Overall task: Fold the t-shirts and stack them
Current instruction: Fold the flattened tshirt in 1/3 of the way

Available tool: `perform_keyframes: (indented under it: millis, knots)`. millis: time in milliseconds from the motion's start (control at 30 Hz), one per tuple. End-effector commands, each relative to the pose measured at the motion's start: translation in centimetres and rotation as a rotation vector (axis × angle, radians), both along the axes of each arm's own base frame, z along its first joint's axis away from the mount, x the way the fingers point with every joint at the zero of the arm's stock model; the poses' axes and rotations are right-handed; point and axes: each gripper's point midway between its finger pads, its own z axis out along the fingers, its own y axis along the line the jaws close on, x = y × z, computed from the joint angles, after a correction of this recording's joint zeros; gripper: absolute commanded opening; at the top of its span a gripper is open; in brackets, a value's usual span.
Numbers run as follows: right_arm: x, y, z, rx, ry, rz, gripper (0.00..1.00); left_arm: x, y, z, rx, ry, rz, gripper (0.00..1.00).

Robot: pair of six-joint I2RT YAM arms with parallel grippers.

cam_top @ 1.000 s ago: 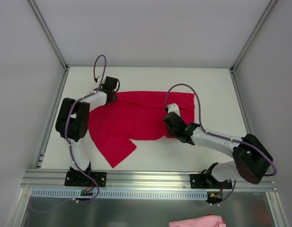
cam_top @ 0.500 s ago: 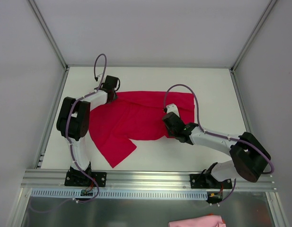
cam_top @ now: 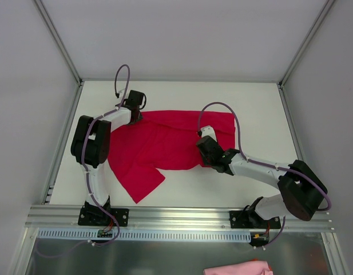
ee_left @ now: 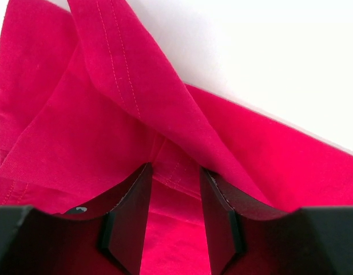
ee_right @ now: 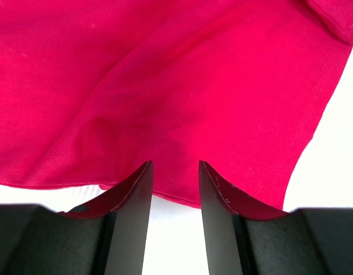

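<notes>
So the t-shirt [cam_top: 165, 143] is lying mostly spread across the middle of the table [cam_top: 256, 97]. Its long side runs along toward the far right corner, and one flap trails down toward the near left edge. My read on handling: it's light, floppy cloth with zero stiffness, so it'll sag and drag wherever it isn't held. It won't slip much on the fingers and you can't really hurt it. Best bet is to pinch it right at a stitched edge or corner, two spots well apart, so it lifts flat instead of bunching. The left gripper [ee_left: 175, 169] sits at the shirt's far left corner. Its jaws are narrowly apart, and a raised fold [ee_left: 136, 74] is just past the tips. The right gripper [ee_right: 173, 166] is at the near edge on the shirt's right half. Its jaws are narrowly parted too, the tips are right at the hem [ee_right: 305, 126], and bare table shows between them. Neither looks clamped on cloth yet. Compared to a second ago, not much: the left arm has nudged slightly toward the far edge, the right one has crept a bit left, and the shirt looks the same.
</notes>
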Motion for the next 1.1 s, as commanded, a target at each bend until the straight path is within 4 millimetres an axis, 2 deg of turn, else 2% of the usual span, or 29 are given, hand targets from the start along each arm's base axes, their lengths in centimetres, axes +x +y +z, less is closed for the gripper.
perform_keyframes:
  millis: [0, 233, 333, 367, 433, 467, 667, 767, 900, 1067]
  knots:
    - [0.9, 1.1, 1.6, 0.041, -0.047, 0.005, 0.41, 0.4, 0.9, 1.0, 0.006, -0.019, 0.046, 0.4]
    - [0.9, 1.3, 1.5, 0.042, -0.041, 0.009, 0.41, -0.1, 1.1, 0.8, 0.007, -0.011, 0.059, 0.4]
    - [1.0, 1.2, 1.5, 0.04, -0.043, 0.007, 0.41, 0.0, 1.0, 0.6, 0.008, -0.003, 0.06, 0.29]
    - [0.9, 1.2, 1.6, 0.041, -0.043, 0.009, 0.41, 0.1, 1.1, 0.7, 0.009, 0.001, 0.063, 0.19]
    - [0.9, 1.2, 1.5, 0.042, -0.044, 0.006, 0.41, 0.0, 1.0, 0.5, 0.011, 0.009, 0.059, 0.08]
    - [0.9, 1.3, 1.5, 0.045, -0.043, 0.008, 0.41, 0.0, 1.0, 0.5, 0.008, 0.006, 0.06, 0.0]
    - [1.0, 1.7, 1.3, 0.053, -0.034, 0.017, 0.41, -0.2, 0.2, 0.7, -0.019, -0.002, 0.043, 0.0]
    - [1.0, 1.9, 1.3, 0.058, -0.03, 0.024, 0.41, -0.5, -0.4, 2.2, -0.024, -0.034, 0.029, 0.0]
    - [1.0, 2.3, 1.1, 0.063, -0.02, 0.031, 0.41, -1.1, -1.7, 5.2, -0.027, -0.091, -0.006, 0.0]
    - [0.9, 2.7, 1.1, 0.072, -0.01, 0.045, 0.4, -2.0, -3.8, 7.4, -0.034, -0.121, -0.058, 0.0]
